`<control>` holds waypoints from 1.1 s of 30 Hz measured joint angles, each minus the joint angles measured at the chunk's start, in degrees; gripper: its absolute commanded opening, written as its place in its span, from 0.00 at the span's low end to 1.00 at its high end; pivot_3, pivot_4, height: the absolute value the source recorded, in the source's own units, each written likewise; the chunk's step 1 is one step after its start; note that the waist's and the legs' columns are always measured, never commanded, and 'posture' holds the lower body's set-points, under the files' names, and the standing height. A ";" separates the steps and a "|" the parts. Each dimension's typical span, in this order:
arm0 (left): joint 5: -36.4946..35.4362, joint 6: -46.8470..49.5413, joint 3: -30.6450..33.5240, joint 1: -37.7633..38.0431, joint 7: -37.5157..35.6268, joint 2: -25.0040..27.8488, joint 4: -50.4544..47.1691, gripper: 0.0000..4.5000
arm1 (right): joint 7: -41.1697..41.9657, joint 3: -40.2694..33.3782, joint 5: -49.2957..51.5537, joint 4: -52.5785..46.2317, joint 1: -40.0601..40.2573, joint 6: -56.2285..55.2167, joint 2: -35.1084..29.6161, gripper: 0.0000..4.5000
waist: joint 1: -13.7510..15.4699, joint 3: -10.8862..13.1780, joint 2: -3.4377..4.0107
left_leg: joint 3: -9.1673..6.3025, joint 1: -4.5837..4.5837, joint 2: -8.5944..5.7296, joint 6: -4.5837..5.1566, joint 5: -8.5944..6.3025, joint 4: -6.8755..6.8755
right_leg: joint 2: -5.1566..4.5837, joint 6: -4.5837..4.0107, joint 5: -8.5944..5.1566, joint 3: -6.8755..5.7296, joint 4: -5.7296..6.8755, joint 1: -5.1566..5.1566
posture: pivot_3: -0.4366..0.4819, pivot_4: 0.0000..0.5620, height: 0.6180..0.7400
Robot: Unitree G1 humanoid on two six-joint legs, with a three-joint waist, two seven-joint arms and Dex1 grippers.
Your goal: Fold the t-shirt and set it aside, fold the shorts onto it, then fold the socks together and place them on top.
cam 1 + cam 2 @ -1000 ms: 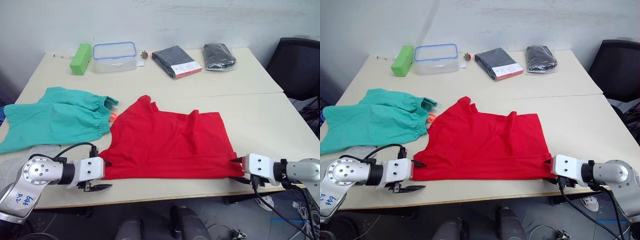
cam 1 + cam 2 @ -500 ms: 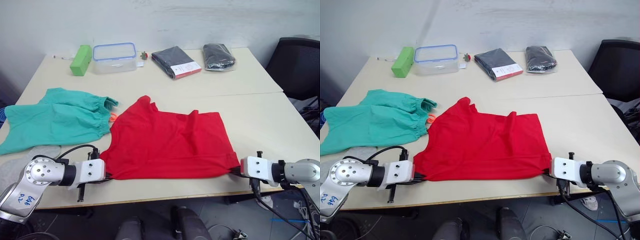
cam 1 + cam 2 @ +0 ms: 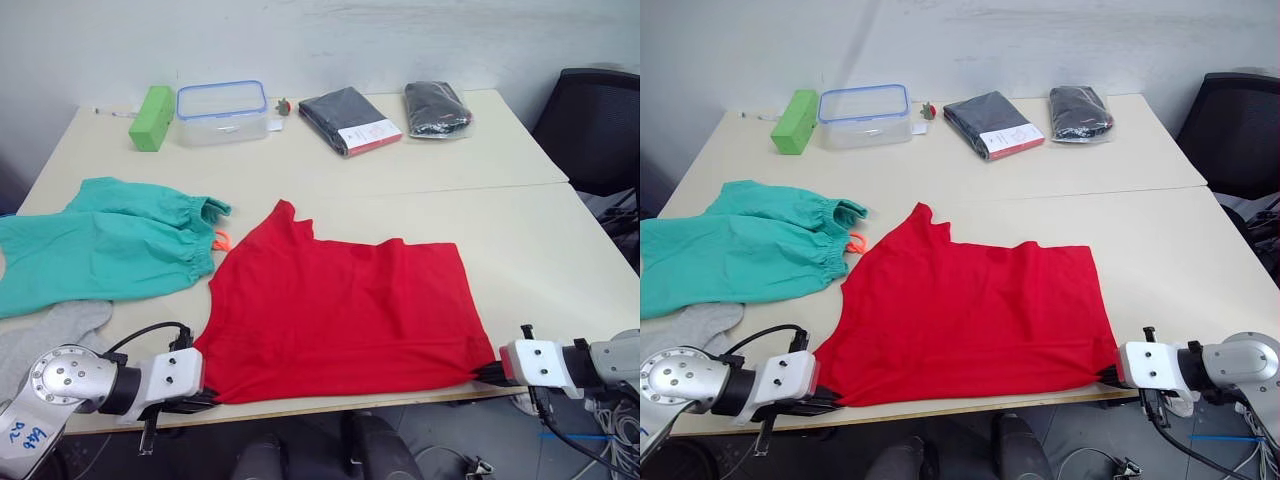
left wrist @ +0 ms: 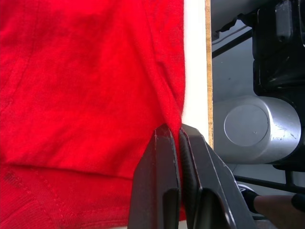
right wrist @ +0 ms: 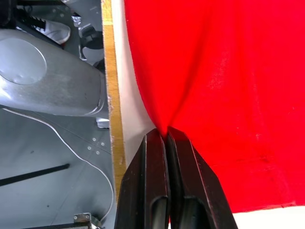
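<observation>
**T-shirt pinched at both near corners, first fold still under way**

A pale beige counter (image 3: 520,225), made of two tops butted together, stands against a plain light wall, with a dark office chair (image 3: 600,125) off its far right corner. Along the back edge sit a green block (image 3: 152,103), a clear lidded box (image 3: 221,112) and two dark packaged garments (image 3: 349,120).

The t-shirt (image 3: 340,310) lies spread near the front edge, not yet folded into a compact shape. The left claw (image 4: 178,138) is clamped on the shirt's near left corner, its two black fingers (image 4: 159,176) pressed together on the red cloth at the counter's lip. The right claw (image 5: 166,136) is likewise closed on the near right corner, the fabric gathering into a pleat where it is nipped.

The shorts (image 3: 110,245) lie flat and unfolded to the left, with an orange drawstring showing at the waistband. The socks (image 3: 45,335) lie loose beside them near the front left.

By my reading, the job is in its opening step: shirt fold unfinished, shorts and socks untouched, nothing stacked.
</observation>
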 measured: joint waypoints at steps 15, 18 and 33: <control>-6.91 8.92 2.68 0.08 -1.47 -0.30 0.08 0.49 | 1.62 -3.41 7.19 -7.11 2.20 12.81 -0.56 0.28 | -0.03 0.04 -0.04 | 0.14 0.04 0.00 0.02 0.00 0.14 | 0.02 -0.04 -0.02 0.20 0.08 0.00 | 0.48 0.27 1.00; -9.05 10.42 4.30 0.06 -2.92 -0.29 0.77 0.69 | 3.02 -4.54 9.31 -8.46 2.23 15.65 -1.42 0.52 | -0.02 0.04 -0.05 | 0.13 0.02 -0.01 0.03 -0.01 0.14 | 0.02 -0.04 -0.02 0.19 0.05 -0.02 | 0.48 0.27 1.00; -20.76 29.69 -2.61 -46.92 -3.78 -4.16 26.78 1.00 | 0.20 -1.46 23.67 8.76 -34.82 46.80 1.08 0.99 | -0.01 0.79 -0.12 | 0.09 -0.39 -0.33 0.26 0.10 0.86 | 0.19 0.51 0.45 0.19 0.28 -0.15 | 0.48 0.27 1.00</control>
